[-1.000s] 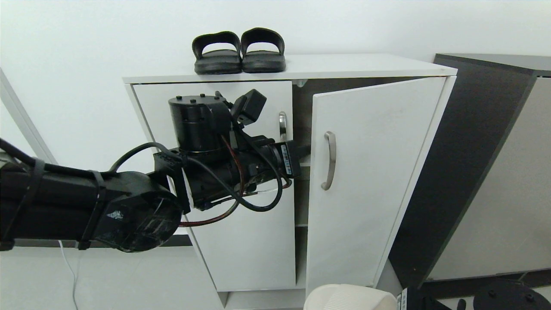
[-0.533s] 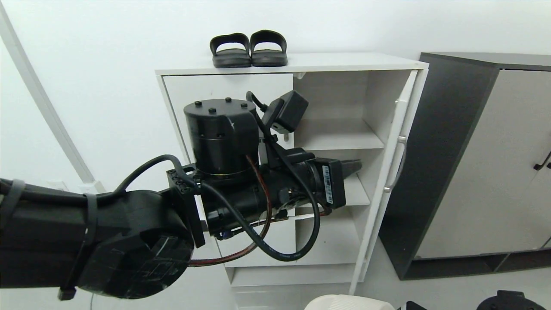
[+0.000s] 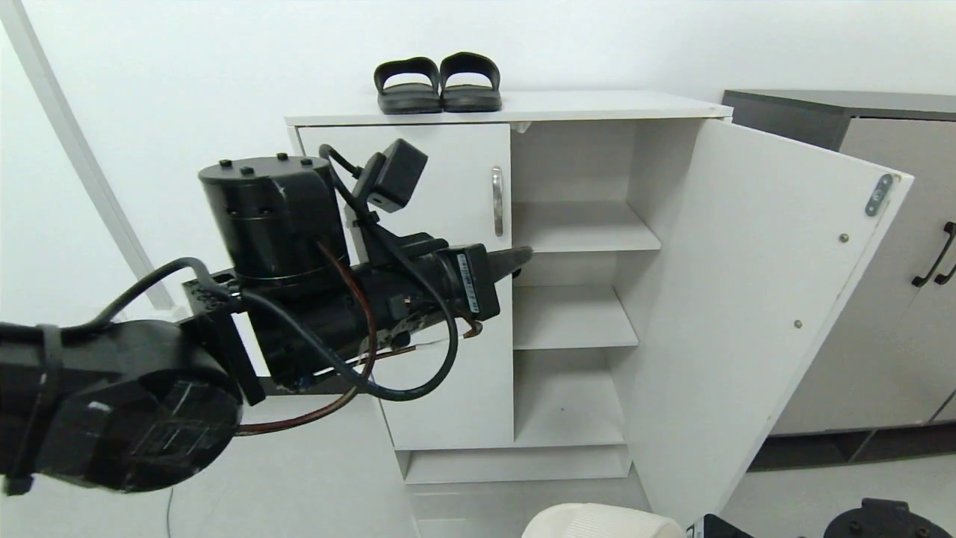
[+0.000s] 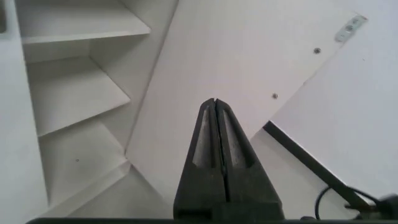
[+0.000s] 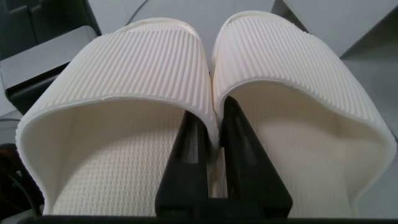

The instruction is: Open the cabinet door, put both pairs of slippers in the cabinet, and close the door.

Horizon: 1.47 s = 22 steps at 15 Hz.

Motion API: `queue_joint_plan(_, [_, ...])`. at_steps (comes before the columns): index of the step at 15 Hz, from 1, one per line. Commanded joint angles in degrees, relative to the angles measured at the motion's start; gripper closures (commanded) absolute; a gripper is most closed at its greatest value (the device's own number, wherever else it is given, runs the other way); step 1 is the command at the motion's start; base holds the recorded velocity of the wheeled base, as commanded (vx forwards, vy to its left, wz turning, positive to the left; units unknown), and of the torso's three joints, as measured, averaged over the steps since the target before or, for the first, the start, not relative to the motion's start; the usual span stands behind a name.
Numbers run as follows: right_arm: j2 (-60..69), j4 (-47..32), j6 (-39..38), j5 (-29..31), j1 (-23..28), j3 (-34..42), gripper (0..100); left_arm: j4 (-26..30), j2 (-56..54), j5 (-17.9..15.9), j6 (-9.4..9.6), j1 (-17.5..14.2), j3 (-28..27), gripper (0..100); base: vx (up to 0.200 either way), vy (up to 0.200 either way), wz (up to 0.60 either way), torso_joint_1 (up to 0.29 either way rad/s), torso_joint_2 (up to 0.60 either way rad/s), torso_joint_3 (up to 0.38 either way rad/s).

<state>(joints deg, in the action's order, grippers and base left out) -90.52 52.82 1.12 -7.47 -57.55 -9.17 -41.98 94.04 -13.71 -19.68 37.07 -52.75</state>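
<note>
I have the cabinet mid-frame with one pair of slippers on its top at upper centre, its right door swung out toward lower right, shelves between it and the left door. My left end effector sits before the left door, tip at the opening's edge. The second pair of slippers lies at bottom centre, one either side of my right end effector.

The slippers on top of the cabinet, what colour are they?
The slippers are black; the head view shows them best.
</note>
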Motion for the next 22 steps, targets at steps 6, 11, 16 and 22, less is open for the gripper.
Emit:
queue_joint_plan(6, [-10.0, 10.2, -2.5, 11.1, 6.8, -7.3, 100, 22.2, -43.1, 12.8, 10.8, -7.2, 19.4, 100, 0.0, 0.0, 0.0, 0.0, 0.0, 0.0])
queue_joint_plan(11, [-25.6, 14.7, -8.9, 39.3, 8.9, -24.1, 100, 49.1, -73.6, 22.5, 11.68, -23.5, 22.7, 100, 0.0, 0.0, 0.0, 0.0, 0.0, 0.0])
queue_joint_plan(16, [-26.3, 14.5, -8.8, 41.4, 11.9, -25.1, 100, 53.0, -91.5, 26.9, 16.78, -38.5, 33.3, 100, 0.0, 0.0, 0.0, 0.0, 0.0, 0.0])
queue_joint_plan(22, [-26.8, 14.5, -8.8, 41.4, 11.8, -24.6, 100, 41.7, -94.0, 25.7, 18.71, -37.2, 51.2, 100, 0.0, 0.0, 0.0, 0.0, 0.0, 0.0])
